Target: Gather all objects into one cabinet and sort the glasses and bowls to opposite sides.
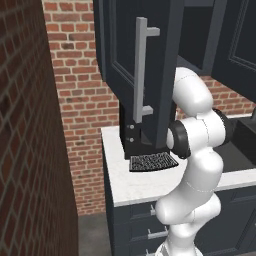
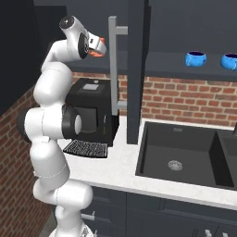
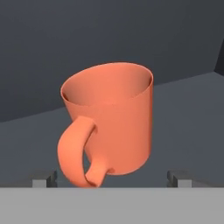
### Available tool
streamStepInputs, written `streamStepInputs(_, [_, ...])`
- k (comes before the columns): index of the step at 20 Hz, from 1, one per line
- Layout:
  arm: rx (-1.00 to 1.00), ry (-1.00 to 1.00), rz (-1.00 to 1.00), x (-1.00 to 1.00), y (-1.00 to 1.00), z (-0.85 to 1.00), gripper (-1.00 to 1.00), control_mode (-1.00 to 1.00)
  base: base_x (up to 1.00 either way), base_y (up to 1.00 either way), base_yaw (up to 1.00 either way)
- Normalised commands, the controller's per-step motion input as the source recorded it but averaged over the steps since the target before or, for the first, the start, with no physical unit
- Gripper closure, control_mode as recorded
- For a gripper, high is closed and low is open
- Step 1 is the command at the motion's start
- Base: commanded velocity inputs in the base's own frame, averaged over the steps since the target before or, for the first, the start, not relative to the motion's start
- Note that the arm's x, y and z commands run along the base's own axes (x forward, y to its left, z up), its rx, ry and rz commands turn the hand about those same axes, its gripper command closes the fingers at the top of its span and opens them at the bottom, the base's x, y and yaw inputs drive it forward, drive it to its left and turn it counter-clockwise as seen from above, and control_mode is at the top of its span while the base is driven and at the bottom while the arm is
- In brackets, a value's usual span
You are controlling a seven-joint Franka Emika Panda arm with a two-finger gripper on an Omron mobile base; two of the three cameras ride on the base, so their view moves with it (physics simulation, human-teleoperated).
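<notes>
Two bright-blue bowls (image 2: pixel 196 58) (image 2: pixel 229 60) stand side by side on the open shelf of the cabinet (image 2: pixel 185 65) in the right base view, high above the black sink (image 2: pixel 180 157). The tall cabinet door (image 2: pixel 137 69) is swung outward, edge-on to this camera, with its long grey bar handle (image 2: pixel 114 65) on the side facing the arm. The white arm reaches up to shelf height left of the door, and a patch of orange (image 2: pixel 97 50) shows at its hand. A black coffee machine (image 2: pixel 90 111) sits on the white tabletop (image 2: pixel 120 166) below, a grated tray at its foot.

In the left base view the same door (image 1: pixel 150 70) stands open, its bar handle (image 1: pixel 140 70) facing the camera, with the coffee machine's base (image 1: pixel 145 150) beneath it on the tabletop (image 1: pixel 135 185). The arm rises in front of the lower drawers, its hand hidden behind the door.

In the hand view the orange cup (image 3: pixel 109 122) stands on a dark grey surface, appearing tilted in this rolled view, its handle turned toward the camera. The fingers (image 3: pixel 112 180) are spread wide, one tip (image 3: pixel 43 179) at each side of the cup's base, apart from it and gripping nothing.
</notes>
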Motion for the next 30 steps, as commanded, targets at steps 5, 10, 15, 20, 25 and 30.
streamStepInputs(5, [0.0, -0.07, 0.0, 0.04, 0.0, 0.0, -1.0, -1.0, 0.0, 0.0, 0.0])
streamStepInputs(10, [0.0, -0.07, 0.0, 0.06, 0.0, 0.0, 1.0, -1.0, 0.0, 0.0, 0.0])
streamStepInputs(15, [0.0, -0.01, -0.02, 0.0, 0.0, 0.0, 1.0, -1.0, 0.0, 0.0, 0.0])
streamStepInputs(20, [0.01, 0.0, -0.02, 0.0, -0.05, 0.0, 1.0, -1.0, 0.0, 0.0, 0.0])
streamStepInputs(25, [0.05, 0.0, -0.01, -0.06, -0.31, 0.0, 1.0, -1.0, 0.0, 0.0, 0.0])
streamStepInputs(30, [0.07, -0.01, 0.0, -0.22, -0.3, 0.0, 1.0, -1.0, 0.0, 0.0, 0.0])
